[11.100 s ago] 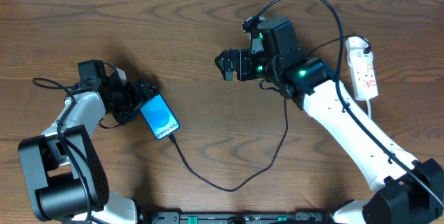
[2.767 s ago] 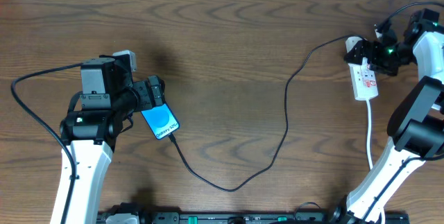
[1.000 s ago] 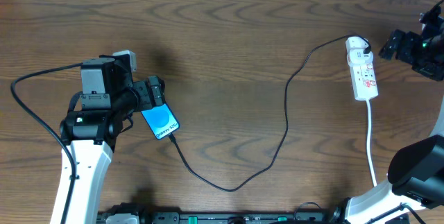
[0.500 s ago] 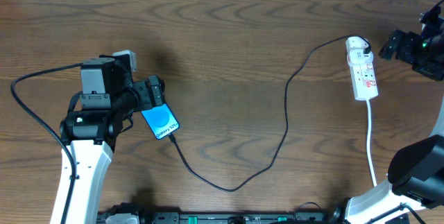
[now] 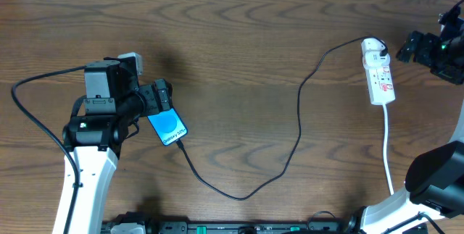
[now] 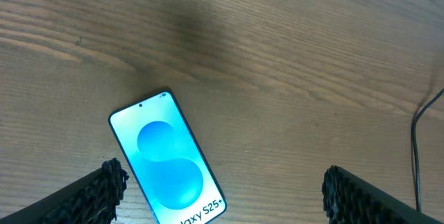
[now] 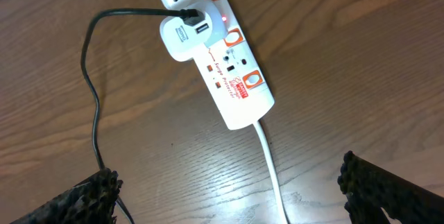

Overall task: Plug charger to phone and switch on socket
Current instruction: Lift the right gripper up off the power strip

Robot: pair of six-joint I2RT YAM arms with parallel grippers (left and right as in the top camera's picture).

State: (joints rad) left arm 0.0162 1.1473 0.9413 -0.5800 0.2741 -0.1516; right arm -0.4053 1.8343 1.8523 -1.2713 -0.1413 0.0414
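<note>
The phone (image 5: pixel 167 127) lies flat on the wooden table with its blue screen lit, also seen in the left wrist view as the phone (image 6: pixel 170 161). My left gripper (image 5: pixel 162 98) hovers open over its upper end, and the phone lies well below the left gripper's (image 6: pixel 222 200) fingers without touching them. The black charger (image 5: pixel 299 122) runs from the phone's bottom edge in a long loop to the socket (image 5: pixel 379 74). The socket (image 7: pixel 222 68) carries a white adapter with a small red glow beside it. My right gripper (image 5: pixel 410 46) stands open, to the right of the socket and apart from it.
The socket's white cord (image 5: pixel 387 147) runs down toward the table's front edge and passes between my right gripper's (image 7: pixel 232 196) fingers in the wrist view. The charger (image 7: pixel 90 99) curves down the left side there. My left arm's black cable (image 5: pixel 29 118) loops at the far left.
Nothing has moved over the last second. Before that, my right gripper drew back to the right from the socket's top end, and my left arm shifted.
</note>
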